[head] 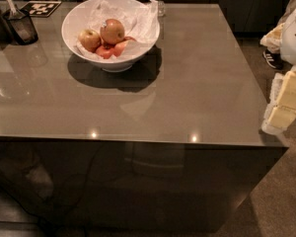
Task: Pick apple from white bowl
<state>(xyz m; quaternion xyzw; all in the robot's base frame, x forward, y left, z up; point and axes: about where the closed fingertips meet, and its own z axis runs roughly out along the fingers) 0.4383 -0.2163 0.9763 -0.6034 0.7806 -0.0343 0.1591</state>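
The apple [112, 31], round and reddish-orange, lies in the white bowl [70, 21] at the back left of the table, on crumpled white paper [138, 18]. A smaller yellow apple [89, 39] lies to its left, touching it. Small red fruits [106, 51] lie in front of it. My gripper [285, 98], with cream-coloured parts, is at the right edge of the camera view, past the table's right edge and far from the bowl. It holds nothing that I can see.
The grey glossy table [187, 83] fills most of the view. A dark container with a utensil [20, 26] and a black-and-white marker tag [42, 8] are at the back left. A small glass [161, 7] stands behind the bowl. A shoe [272, 58] is on the floor at the right.
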